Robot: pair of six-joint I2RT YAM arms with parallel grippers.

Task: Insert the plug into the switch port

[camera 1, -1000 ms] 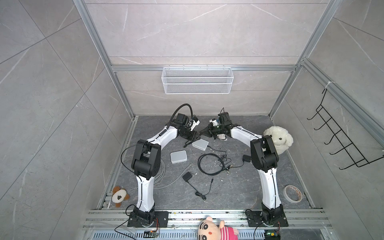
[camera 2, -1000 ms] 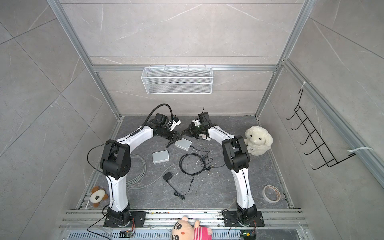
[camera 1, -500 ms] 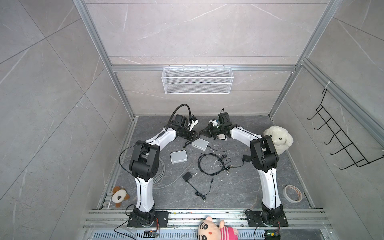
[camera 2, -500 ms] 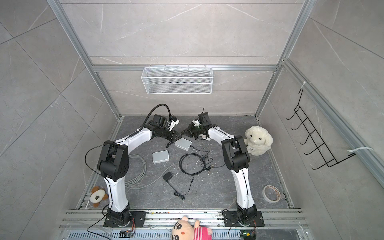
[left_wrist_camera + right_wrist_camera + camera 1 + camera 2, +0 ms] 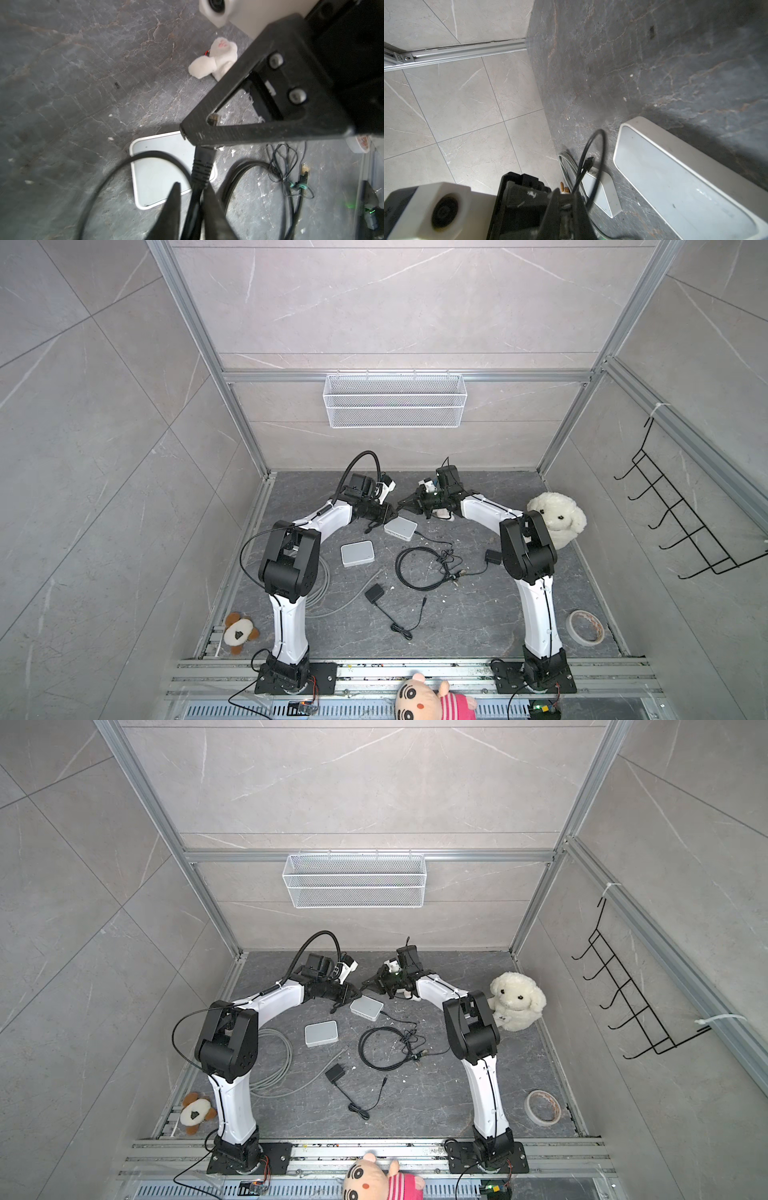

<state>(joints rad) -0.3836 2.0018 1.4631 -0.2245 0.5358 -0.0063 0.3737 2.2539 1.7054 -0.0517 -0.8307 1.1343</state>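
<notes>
At the front edge, a metal rail [image 5: 415,670] is seen, with both arm bases fixed on it. A pink doll [image 5: 432,701] is poked up just in front of it. Past the rail, a wide patch of the dark floor [image 5: 457,622] lies bare between the two arms. Only a small black adapter [image 5: 375,594] with a thin wire is laid there. A tape roll [image 5: 585,627] is set near the right side edge. A brown toy [image 5: 239,632] is tucked by the left side rail.

Farther in, a cable coil [image 5: 397,568] and a gray cable [image 5: 320,576] are spread on the floor, with a spare white box [image 5: 357,553] between them. Just beyond, the switch [image 5: 400,528] is laid flat at a slant. A white plush [image 5: 557,520] is sat beside the right elbow.

The left arm [image 5: 286,614] and the right arm [image 5: 536,610] are each stood up from the base, bent at a black elbow and stretched inward. Their tips are met close by the far edge of the switch.

The plug [image 5: 204,152] is held in the air there, pinched tight by the right gripper [image 5: 566,193], and is not in a port. The left gripper [image 5: 192,186] is closing around the black cable [image 5: 194,209] just behind the plug.

Behind the grippers, a strip of bare floor is seen before the back wall, where a wire basket [image 5: 395,406] is hung high.
</notes>
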